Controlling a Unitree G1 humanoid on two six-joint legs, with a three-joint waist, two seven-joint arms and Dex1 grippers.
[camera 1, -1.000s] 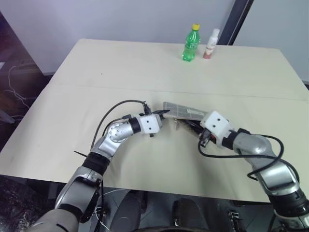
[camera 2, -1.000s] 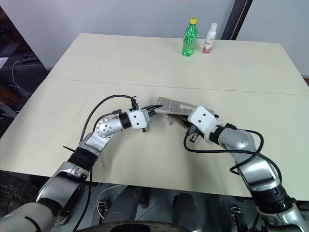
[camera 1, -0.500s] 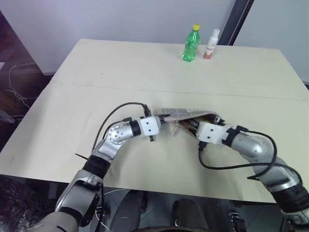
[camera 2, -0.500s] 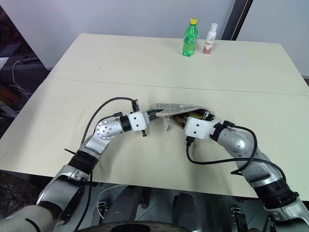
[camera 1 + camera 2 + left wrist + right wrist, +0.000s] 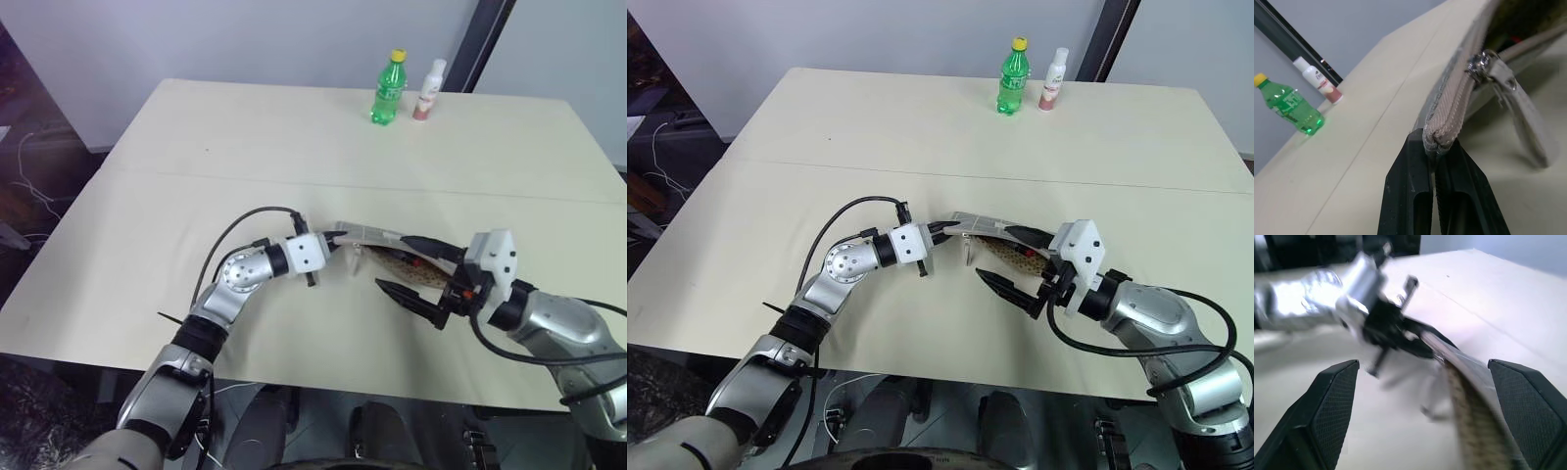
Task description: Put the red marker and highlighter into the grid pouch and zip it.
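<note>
Left gripper (image 5: 1437, 147) clamps corner of grey grid-lined fabric pouch (image 5: 377, 235); right gripper (image 5: 413, 269) spread wide beside its mouth. Green plastic bottle (image 5: 388, 89), white spray bottle (image 5: 428, 89) far off.

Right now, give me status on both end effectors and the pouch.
Left end effector shut on grid pouch corner. Right end effector open, empty, beside pouch mouth. Pouch unzipped. Nothing in the way.

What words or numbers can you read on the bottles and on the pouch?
None can be read.
Green bottle: it has a label, but the print is too small and blurred.
White bottle: there are pink markings on it, too small to make out.
Grid pouch: only white grid lines show, no words.
</note>
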